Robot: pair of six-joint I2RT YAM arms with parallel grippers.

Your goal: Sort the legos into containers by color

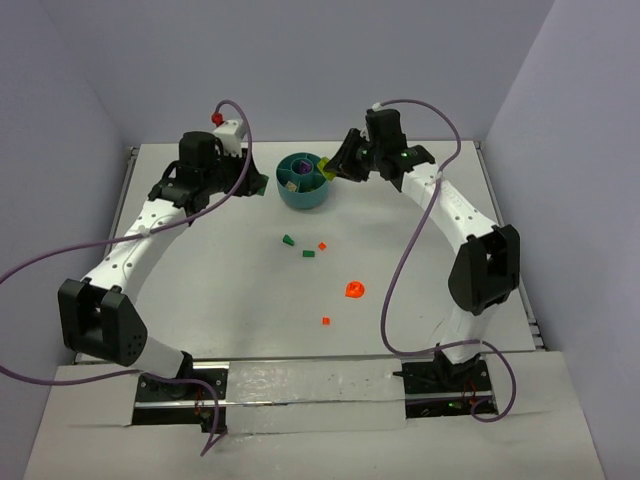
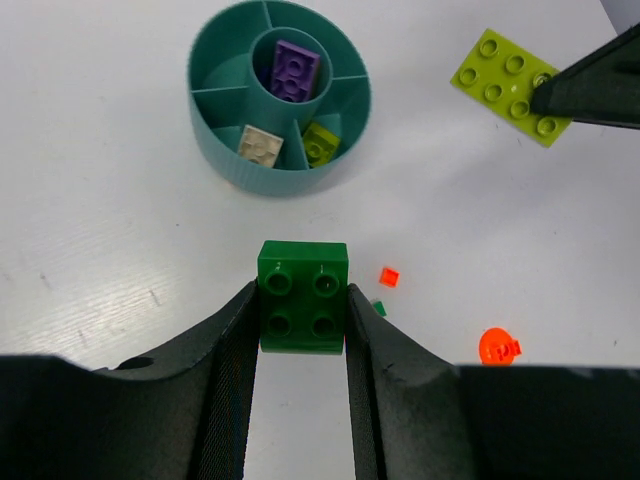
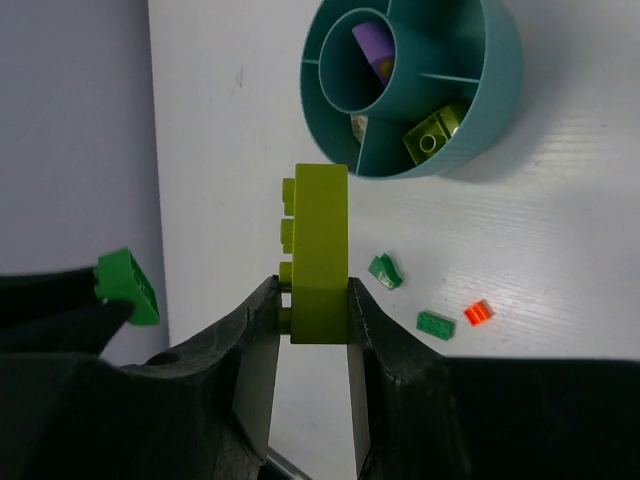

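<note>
lime lego (image 3: 320, 240), perhaps plate, in gripper (image 3: 312, 295)

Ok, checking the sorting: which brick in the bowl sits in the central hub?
The purple brick; the cream plate and lime brick lie in outer wedges instead.

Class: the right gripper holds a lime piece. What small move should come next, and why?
Probably carry the right gripper over the wedge of the teal bowl that holds a lime brick. It is shut on the lime plate, that wedge matches in colour, and the bowl is close by.
</note>
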